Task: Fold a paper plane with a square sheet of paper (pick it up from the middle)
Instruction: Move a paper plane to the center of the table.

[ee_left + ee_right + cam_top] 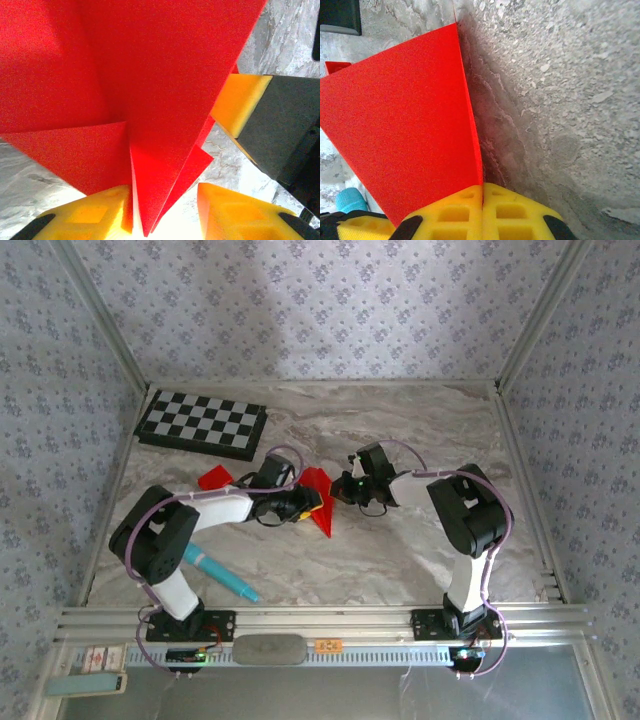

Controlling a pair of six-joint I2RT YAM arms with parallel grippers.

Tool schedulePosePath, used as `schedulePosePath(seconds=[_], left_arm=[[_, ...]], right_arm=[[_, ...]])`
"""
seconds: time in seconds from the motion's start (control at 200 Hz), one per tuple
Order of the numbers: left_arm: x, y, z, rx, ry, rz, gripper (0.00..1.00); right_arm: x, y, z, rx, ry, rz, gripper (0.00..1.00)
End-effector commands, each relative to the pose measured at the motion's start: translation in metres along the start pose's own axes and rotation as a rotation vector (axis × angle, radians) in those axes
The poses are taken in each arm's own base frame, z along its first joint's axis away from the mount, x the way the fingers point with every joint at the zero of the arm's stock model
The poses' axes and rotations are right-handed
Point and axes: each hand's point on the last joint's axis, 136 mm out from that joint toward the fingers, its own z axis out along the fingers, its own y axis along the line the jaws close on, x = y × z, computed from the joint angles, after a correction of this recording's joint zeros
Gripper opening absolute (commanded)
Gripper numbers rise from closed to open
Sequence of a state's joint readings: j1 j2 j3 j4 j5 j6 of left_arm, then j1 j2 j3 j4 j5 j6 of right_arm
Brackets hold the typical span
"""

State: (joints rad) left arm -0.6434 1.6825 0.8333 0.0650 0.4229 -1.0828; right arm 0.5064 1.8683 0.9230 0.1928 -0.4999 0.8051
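Counter [400, 550]: grey-white marbled slab. Flat black-and-white chequered board [202, 424] lies at the far left corner. Small red paper scrap [214, 478] lies just nearer than the board. Teal plastic pen [222, 574] lies slanted at near left, well apart from the scrap.

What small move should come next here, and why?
Probably close the left gripper on the bright red folded paper sheet: its yellow fingers stand apart around the creased layers, not pinching them, while the right gripper is shut on the paper's edge and can likely hold it steady.
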Motion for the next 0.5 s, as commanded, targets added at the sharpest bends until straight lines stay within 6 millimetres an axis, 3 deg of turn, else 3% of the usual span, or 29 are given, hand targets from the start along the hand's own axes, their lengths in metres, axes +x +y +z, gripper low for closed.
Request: schedulePosePath(seconds=[0.0, 0.285, 0.43, 0.495], left_arm=[[0.000, -0.011, 0.006, 0.014, 0.008, 0.015, 0.40], [0.005, -0.011, 0.014, -0.027, 0.028, 0.055, 0.46], [0.006, -0.010, 0.016, -0.038, 0.037, 0.067, 0.46], [0.006, -0.008, 0.017, -0.050, 0.036, 0.065, 0.40]], right_arm=[[-0.005, 0.019, -0.003, -0.048, -0.002, -0.004, 0.03], [-0.004, 0.035, -0.011, -0.066, -0.006, -0.007, 0.03], [-0.004, 0.038, -0.010, -0.068, -0.002, -0.008, 0.03], [-0.004, 0.038, -0.010, -0.067, -0.001, -0.006, 0.03]])
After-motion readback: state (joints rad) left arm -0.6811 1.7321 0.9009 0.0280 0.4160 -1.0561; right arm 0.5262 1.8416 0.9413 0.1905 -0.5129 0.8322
